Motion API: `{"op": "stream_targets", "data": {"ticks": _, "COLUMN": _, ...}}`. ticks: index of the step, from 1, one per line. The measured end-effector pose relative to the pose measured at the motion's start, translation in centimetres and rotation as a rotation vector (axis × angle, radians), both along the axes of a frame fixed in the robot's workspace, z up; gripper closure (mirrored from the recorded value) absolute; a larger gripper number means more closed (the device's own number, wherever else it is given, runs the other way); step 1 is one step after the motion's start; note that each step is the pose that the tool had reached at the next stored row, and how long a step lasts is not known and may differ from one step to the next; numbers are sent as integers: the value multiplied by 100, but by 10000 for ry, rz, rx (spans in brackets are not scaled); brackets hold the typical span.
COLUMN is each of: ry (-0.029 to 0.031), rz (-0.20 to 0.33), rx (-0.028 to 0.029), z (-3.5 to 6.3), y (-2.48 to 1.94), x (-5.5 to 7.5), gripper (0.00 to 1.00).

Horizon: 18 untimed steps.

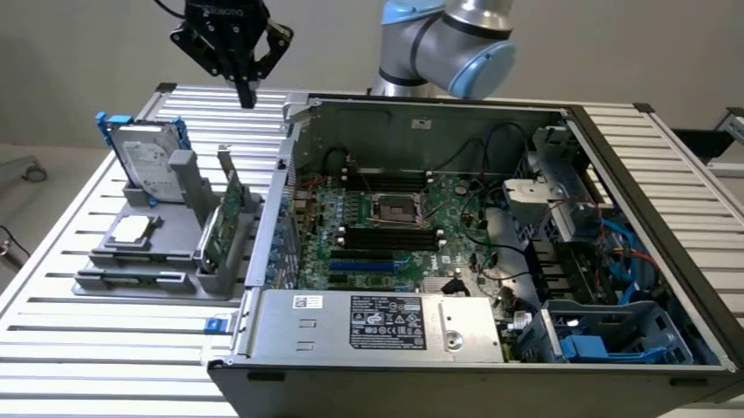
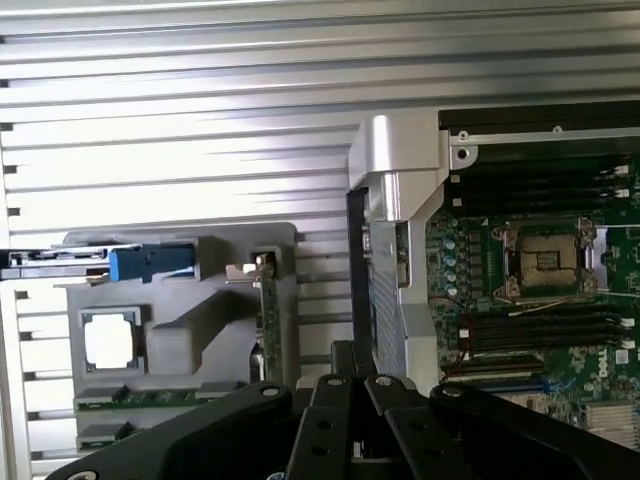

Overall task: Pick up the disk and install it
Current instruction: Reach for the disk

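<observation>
Disk [image 1: 149, 161] stands on edge in the grey holder [image 1: 128, 286] at the upper left of the frame, on the slatted counter [image 1: 70, 348], beside the open computer case [image 1: 465, 113]. I have the fingers [image 1: 246, 91] pressed together and empty, hanging above and behind the holder, well apart from it. As I judge it, nothing is done yet: both the pick-up and the install are left.

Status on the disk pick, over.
Gripper shut, empty, high above the table, apart from the disk. Disk upright in its grey holder, untouched. Green card upright beside it in the same holder.
</observation>
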State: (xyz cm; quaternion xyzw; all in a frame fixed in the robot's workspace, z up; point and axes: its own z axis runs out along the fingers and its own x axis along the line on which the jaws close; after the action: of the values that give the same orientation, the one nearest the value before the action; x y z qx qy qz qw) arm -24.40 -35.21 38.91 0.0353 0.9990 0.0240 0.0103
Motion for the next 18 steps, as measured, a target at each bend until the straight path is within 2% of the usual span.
{"op": "stream_targets", "data": {"ticks": 18, "ry": 0, "rz": -1, "rx": 0, "z": -18, "y": 291, "x": -816, "gripper": 89}}
